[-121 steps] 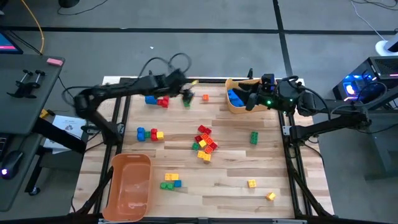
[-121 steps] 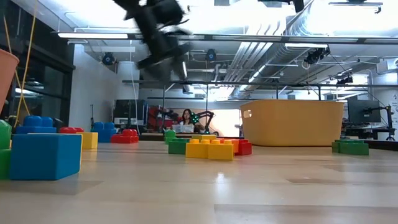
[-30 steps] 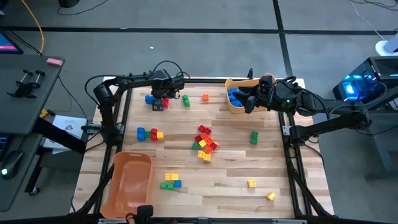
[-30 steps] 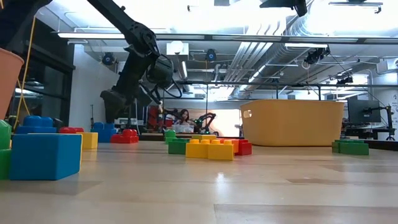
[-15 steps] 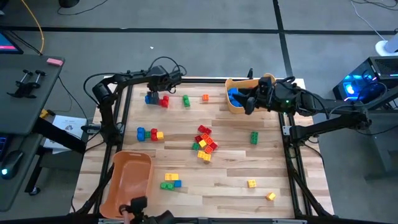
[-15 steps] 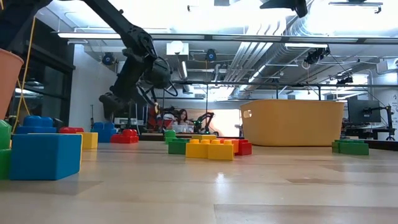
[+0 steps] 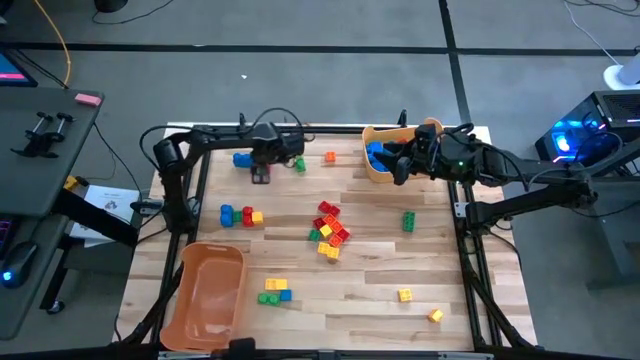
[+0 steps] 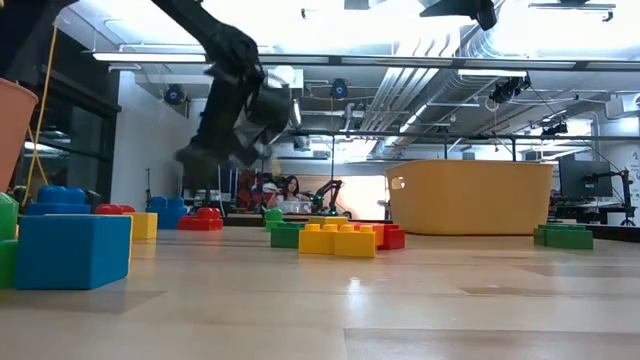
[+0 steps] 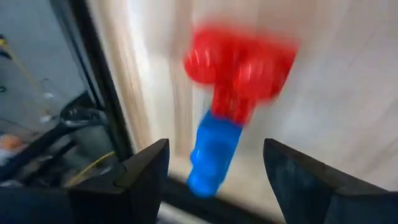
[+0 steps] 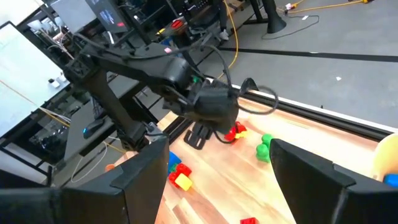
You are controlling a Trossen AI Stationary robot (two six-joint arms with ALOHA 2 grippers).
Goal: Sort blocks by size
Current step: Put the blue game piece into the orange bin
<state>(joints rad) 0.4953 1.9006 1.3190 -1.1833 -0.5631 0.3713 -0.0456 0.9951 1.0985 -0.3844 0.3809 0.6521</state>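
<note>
Surface: a pale wooden table (image 7: 370, 260) inside a dark frame, grey floor around it; the low view looks across the boards into a workshop with ceiling ducts and strip lights.
Left gripper (image 7: 261, 172): over the far left part of the table, fingers spread with nothing between them; the left wrist view shows both dark fingers (image 9: 146, 171) apart over red and blue blocks.
Red and blue blocks (image 9: 233, 93): on the wood just ahead of the left gripper, a red piece touching a blue one, close to the table's dark edge rail; the view is blurred, so the shapes are hard to read.
Green block (image 7: 299, 163): just beside the left gripper, toward the right arm.
Small orange block (image 7: 330, 157): a little farther that same way, apart from the green one.
Right gripper (image 7: 397, 166): at the far right, over the rim of the yellow bin (image 7: 380, 175), fingers apart, nothing seen between them.
Blue blocks in bin (image 7: 377, 155): lying inside the yellow bin, right under the right gripper.
Centre heap (image 7: 328, 228): red, yellow and green blocks touching each other, well apart from both grippers.
Blue, green, red, yellow foursome (image 7: 239, 215): a short row nearer than the left gripper.
Lone green block (image 7: 408, 221): nearer than the right gripper.
Orange bin (image 7: 208, 297): near left corner, with no blocks visible inside.
Near-edge blocks: a yellow, green and blue group (image 7: 273, 291), two separate yellow-orange pieces (image 7: 404, 294) and (image 7: 436, 315).
</note>
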